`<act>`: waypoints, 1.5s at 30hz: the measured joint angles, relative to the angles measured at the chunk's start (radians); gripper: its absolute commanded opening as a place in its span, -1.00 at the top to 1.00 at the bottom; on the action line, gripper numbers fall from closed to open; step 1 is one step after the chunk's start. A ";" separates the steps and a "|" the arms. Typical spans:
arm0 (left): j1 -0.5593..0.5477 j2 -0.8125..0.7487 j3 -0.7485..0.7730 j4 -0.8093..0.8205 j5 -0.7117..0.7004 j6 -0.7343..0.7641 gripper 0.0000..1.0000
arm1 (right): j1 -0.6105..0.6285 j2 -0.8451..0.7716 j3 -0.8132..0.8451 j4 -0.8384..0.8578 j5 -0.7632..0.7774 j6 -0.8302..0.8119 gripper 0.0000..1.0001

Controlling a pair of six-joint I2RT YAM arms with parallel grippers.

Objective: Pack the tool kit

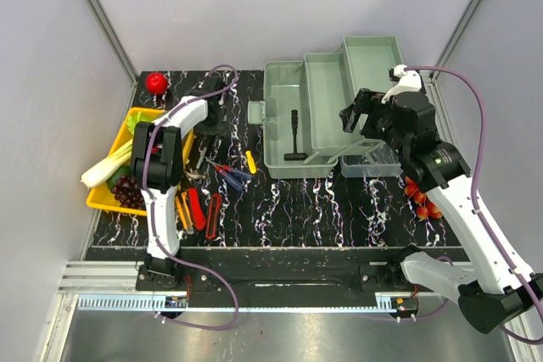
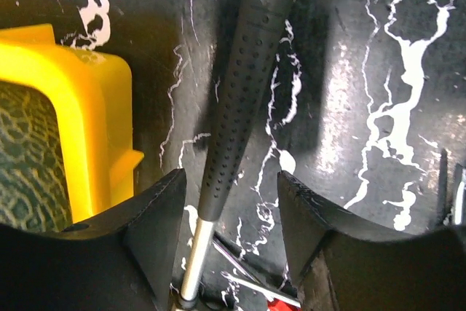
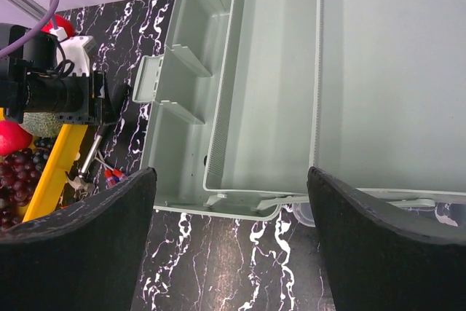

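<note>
**rigwatcher:** Jaws on the left gripper (image 2: 231, 191) are apart, one finger on either side of a black-gripped tool (image 2: 244, 92). It's lying flat on the table (image 2: 364, 143), just right of the yellow tray (image 2: 80, 85). Neither pad is touching it as far as I can see, with a small gap on both sides. Right gripper (image 3: 229, 176) hangs spread wide over the toolbox (image 1: 284, 116), nothing between its fingers.

**pm_dave:** where's the box in all that?

**rigwatcher:** Far middle of the table, standing open, inner trays fanned out to the right. One black hammer (image 1: 294, 137) lies in the bottom. Screwdrivers (image 1: 225, 174) and some red-handled tools (image 1: 197, 208) are loose on the left, between the tray and the box.

**pm_dave:** think it'll lift clean?

**rigwatcher:** Probably. The grip is dimpled rubber, so I'd guess it won't slide in the pads. The whole thing looks stiff too, nothing to crush. The fingers sit at the thin end of the grip, right where the bare metal shaft starts. That's sensible if the head is the heavy end, though I can't make the head out properly. Taken further back, I reckon it would droop or swing. I'd stay on the rubber, not the shiny shaft.
</note>
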 measured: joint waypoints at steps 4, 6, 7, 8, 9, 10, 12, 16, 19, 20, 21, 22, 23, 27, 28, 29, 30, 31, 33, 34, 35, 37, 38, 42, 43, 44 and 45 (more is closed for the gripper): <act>0.035 0.030 0.027 -0.013 0.055 0.032 0.07 | 0.000 -0.010 0.000 -0.002 0.000 0.000 -0.79; 0.051 0.033 0.027 -0.022 0.079 0.045 0.21 | 0.000 -0.018 0.000 -0.004 0.001 0.000 -0.79; 0.056 0.033 0.027 -0.027 0.089 0.047 0.24 | 0.000 -0.024 0.000 -0.005 0.001 0.000 -0.78; 0.061 0.033 0.027 -0.029 0.101 0.053 0.24 | 0.000 -0.029 0.000 -0.006 0.001 0.000 -0.78; 0.063 0.033 0.027 -0.029 0.115 0.056 0.23 | 0.000 -0.035 0.000 -0.007 0.001 0.000 -0.78; 0.064 0.033 0.027 -0.030 0.126 0.061 0.23 | 0.000 -0.039 0.000 -0.008 0.001 0.001 -0.78; 0.064 0.035 0.027 -0.032 0.149 0.068 0.23 | 0.000 -0.047 0.000 -0.010 0.001 0.004 -0.78; 0.064 0.046 0.027 -0.035 0.163 0.076 0.38 | 0.000 -0.058 0.000 -0.025 0.001 0.009 -0.78; 0.064 0.054 0.040 -0.043 0.163 0.086 1.00 | 0.000 -0.061 0.000 -0.032 0.001 0.013 -0.78; 0.064 0.057 0.047 -0.047 0.163 0.103 1.00 | 0.000 -0.062 0.000 -0.033 0.001 0.014 -0.78; 0.064 0.060 0.053 -0.052 0.166 0.096 1.00 | 0.000 -0.064 0.000 -0.033 0.001 0.015 -0.78; 0.064 0.061 0.060 -0.059 0.166 0.094 1.00 | 0.000 -0.065 0.000 -0.034 0.001 0.015 -0.78; 0.063 0.063 0.063 -0.063 0.163 0.096 1.00 | 0.000 -0.068 0.000 -0.034 0.000 0.016 -0.78; 0.063 0.063 0.064 -0.065 0.162 0.097 1.00 | 0.000 -0.070 0.000 -0.034 -0.006 0.019 -0.80; 0.063 0.061 0.064 -0.066 0.161 0.096 1.00 | 0.000 -0.070 0.000 -0.034 -0.009 0.019 -0.81; 0.063 0.058 0.064 -0.068 0.161 0.094 1.00 | 0.000 -0.070 0.000 -0.034 -0.014 0.019 -0.82; 0.063 0.053 0.064 -0.071 0.159 0.093 1.00 | 0.000 -0.070 0.000 -0.034 -0.023 0.019 -0.82; 0.063 0.043 0.064 -0.076 0.156 0.090 1.00 | 0.000 -0.070 0.000 -0.034 -0.033 0.018 -0.83; 0.061 0.002 0.064 -0.087 0.144 0.089 1.00 | 0.000 -0.069 0.000 -0.033 -0.050 0.018 -0.83; 0.060 -0.023 0.064 -0.089 0.132 0.089 1.00 | 0.000 -0.068 0.001 -0.033 -0.061 0.016 -0.83; 0.059 -0.059 0.064 -0.089 0.116 0.089 1.00 | 0.000 -0.064 0.002 -0.030 -0.070 0.015 -0.83; 0.058 -0.132 0.064 -0.087 0.090 0.090 1.00 | 0.000 -0.056 0.006 -0.030 -0.088 0.014 -0.84; 0.058 -0.170 0.065 -0.092 0.080 0.089 1.00 | 0.000 -0.047 0.009 -0.027 -0.103 0.014 -0.84; 0.058 -0.306 0.066 -0.116 0.068 0.083 1.00 | 0.000 -0.015 0.013 -0.014 -0.153 0.010 -0.84; 0.058 -0.332 0.066 -0.125 0.067 0.083 1.00 | 0.000 -0.006 0.014 -0.006 -0.180 0.005 -0.84; 0.057 -0.354 0.066 -0.130 0.066 0.083 1.00 | 0.000 0.007 0.019 0.000 -0.217 -0.004 -0.84; 0.054 -0.377 0.066 -0.137 0.063 0.082 1.00 | 0.000 0.020 0.026 0.005 -0.249 -0.012 -0.84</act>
